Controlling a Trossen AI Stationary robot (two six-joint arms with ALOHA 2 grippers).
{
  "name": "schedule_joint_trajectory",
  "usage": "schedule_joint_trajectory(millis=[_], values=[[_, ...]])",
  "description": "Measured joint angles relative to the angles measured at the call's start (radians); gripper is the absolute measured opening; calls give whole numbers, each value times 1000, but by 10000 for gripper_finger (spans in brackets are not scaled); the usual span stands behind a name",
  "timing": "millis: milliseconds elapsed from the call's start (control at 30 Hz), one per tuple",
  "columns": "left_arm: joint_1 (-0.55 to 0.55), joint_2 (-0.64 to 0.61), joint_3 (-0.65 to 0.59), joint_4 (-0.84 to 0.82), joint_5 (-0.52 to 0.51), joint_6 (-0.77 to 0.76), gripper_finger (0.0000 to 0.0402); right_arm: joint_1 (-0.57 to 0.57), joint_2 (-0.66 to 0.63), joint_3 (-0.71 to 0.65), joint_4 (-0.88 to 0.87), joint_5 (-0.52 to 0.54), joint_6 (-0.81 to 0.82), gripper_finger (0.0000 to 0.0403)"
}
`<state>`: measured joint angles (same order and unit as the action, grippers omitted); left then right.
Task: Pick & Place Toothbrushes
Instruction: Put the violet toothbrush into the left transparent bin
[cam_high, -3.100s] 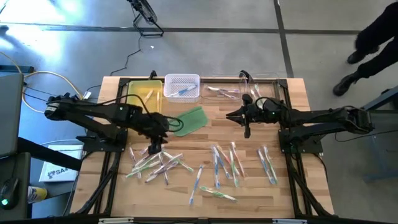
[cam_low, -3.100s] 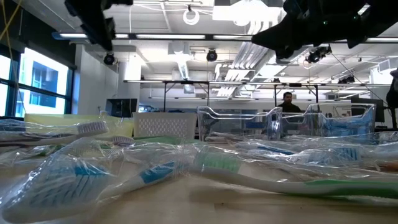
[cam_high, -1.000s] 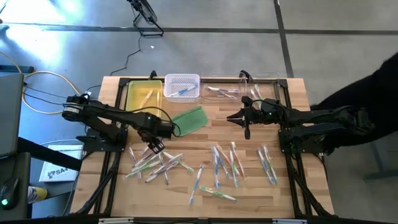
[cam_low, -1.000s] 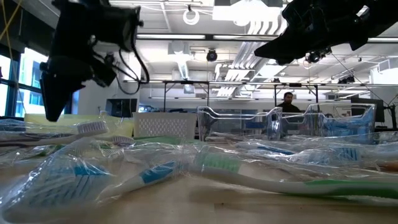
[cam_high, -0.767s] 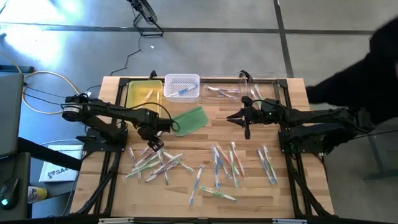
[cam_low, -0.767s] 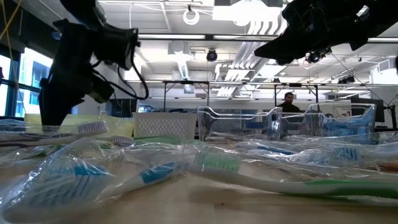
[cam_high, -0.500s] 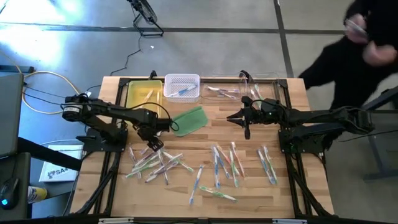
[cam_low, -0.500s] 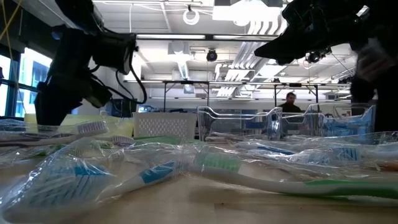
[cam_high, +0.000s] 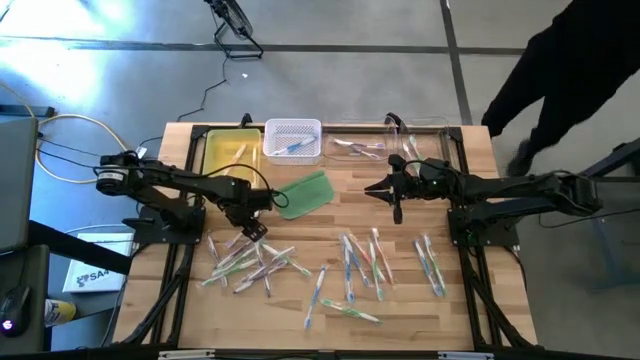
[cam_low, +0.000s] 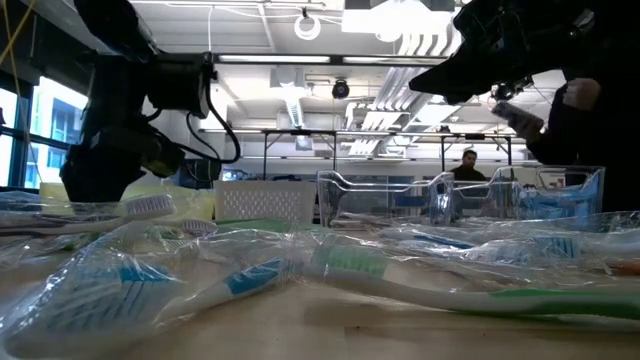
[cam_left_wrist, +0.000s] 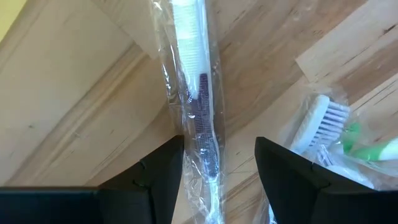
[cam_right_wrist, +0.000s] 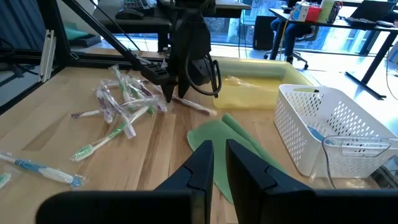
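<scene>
Your left gripper (cam_high: 252, 230) is half open astride a wrapped purple toothbrush (cam_left_wrist: 200, 118) on the table; your right gripper (cam_high: 397, 210) hangs nearly closed, empty; the white basket (cam_high: 293, 139) holds a blue toothbrush (cam_high: 292, 148), the yellow tray (cam_high: 230, 154) two, the clear bin (cam_high: 360, 143) a few.

You've got toothbrushes (cam_high: 255, 262) scattered flat all over the wooden tabletop, mostly in clear crinkly wrappers. One loose heap sits toward the left side, crisscrossed and overlapping, green and white handles mixed in. A second bunch (cam_high: 365, 260) lies around the middle, roughly parallel, blue, green and pinkish handles. A smaller pair (cam_high: 430, 263) lies apart to the right. A few strays (cam_high: 335, 305) sit nearer the front edge. Up close you can see a wrapped purple-and-white brush (cam_left_wrist: 198, 112) lying flat, with a wrapped white-bristled, green-handled one (cam_left_wrist: 348, 134) just beside it.
</scene>
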<state>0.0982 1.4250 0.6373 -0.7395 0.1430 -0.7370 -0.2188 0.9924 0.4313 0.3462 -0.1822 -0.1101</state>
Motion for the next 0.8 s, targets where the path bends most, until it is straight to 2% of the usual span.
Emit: schedule_joint_trajectory(millis=[200, 567, 733, 800], values=[[0, 1, -2, 8, 0, -4, 187, 0, 0, 0, 0, 0, 0, 36], [0, 3, 8, -1, -6, -56, 64, 0, 0, 0, 0, 0, 0, 36], [0, 8, 61, -79, -1, -49, 15, 0, 0, 0, 0, 0, 0, 36], [-1, 8, 90, -115, 0, -25, 10, 0, 0, 0, 0, 0, 0, 36]])
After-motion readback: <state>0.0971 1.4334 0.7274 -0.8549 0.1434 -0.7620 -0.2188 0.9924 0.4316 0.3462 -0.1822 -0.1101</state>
